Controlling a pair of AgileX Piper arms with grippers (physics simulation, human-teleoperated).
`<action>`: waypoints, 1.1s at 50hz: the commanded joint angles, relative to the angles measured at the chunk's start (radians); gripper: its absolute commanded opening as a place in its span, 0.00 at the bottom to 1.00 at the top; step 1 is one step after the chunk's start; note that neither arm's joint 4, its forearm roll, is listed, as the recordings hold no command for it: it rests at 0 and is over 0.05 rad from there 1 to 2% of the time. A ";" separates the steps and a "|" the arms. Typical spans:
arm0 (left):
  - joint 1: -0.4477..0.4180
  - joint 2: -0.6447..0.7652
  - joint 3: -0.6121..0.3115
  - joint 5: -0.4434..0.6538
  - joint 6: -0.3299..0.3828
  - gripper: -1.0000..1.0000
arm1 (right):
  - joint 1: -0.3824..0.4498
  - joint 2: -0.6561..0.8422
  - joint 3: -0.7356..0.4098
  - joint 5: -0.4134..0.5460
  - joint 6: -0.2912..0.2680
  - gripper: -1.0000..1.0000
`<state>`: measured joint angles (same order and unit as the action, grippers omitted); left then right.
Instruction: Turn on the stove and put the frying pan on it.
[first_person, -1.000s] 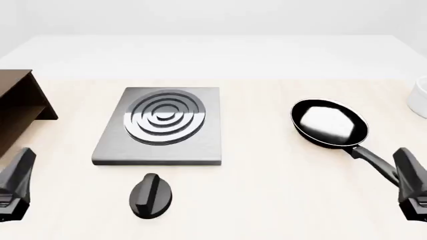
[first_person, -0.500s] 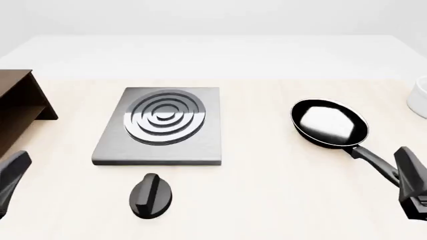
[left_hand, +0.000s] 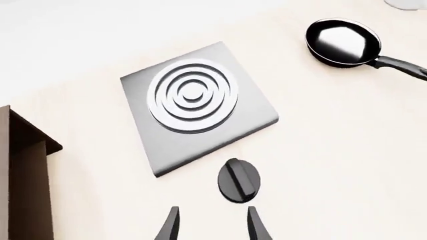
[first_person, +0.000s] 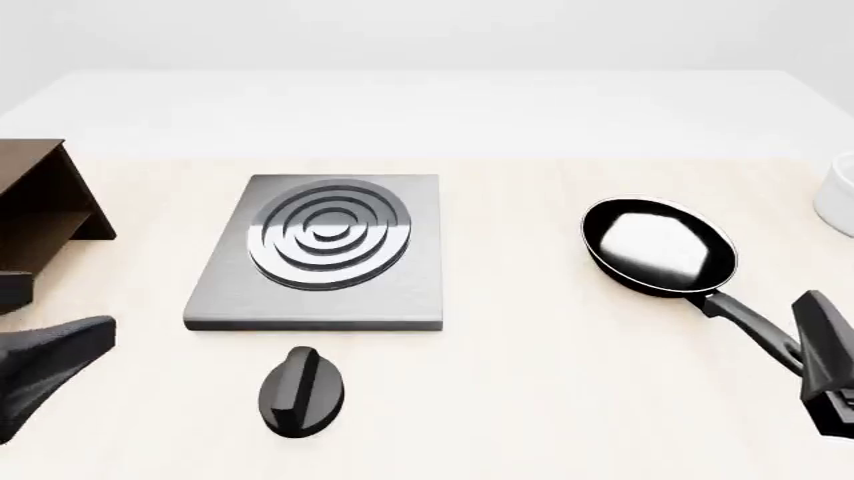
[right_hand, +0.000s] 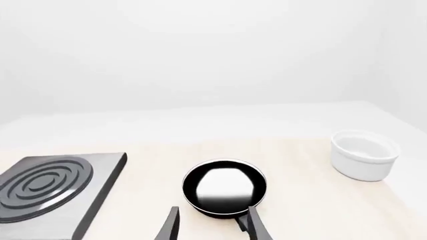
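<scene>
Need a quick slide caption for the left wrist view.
Open left gripper hovering short of the black knob, with the stove and frying pan beyond.

Grey stove (first_person: 320, 258) with concentric rings; glossy black frying pan (first_person: 658, 247).

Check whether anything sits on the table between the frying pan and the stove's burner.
Nothing visible does. The table is bare between the frying pan and the stove. The knob lies nearer the camera than the stove, off that line. The white bowl stands beyond the pan, away from the stove.
</scene>
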<state>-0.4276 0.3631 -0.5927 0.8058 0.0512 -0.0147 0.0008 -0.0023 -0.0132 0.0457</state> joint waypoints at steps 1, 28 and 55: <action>-0.121 0.086 0.031 0.004 0.035 1.00 | -0.002 0.000 0.000 -0.004 0.011 1.00; -0.200 0.199 0.273 -0.252 0.042 1.00 | 0.001 0.000 0.000 -0.006 0.003 1.00; -0.189 0.414 0.406 -0.547 0.085 1.00 | 0.000 0.000 -0.001 -0.003 -0.006 1.00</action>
<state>-0.6066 0.6856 -0.2263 0.3700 0.1338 -0.0141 0.0004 -0.0028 -0.0173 0.0419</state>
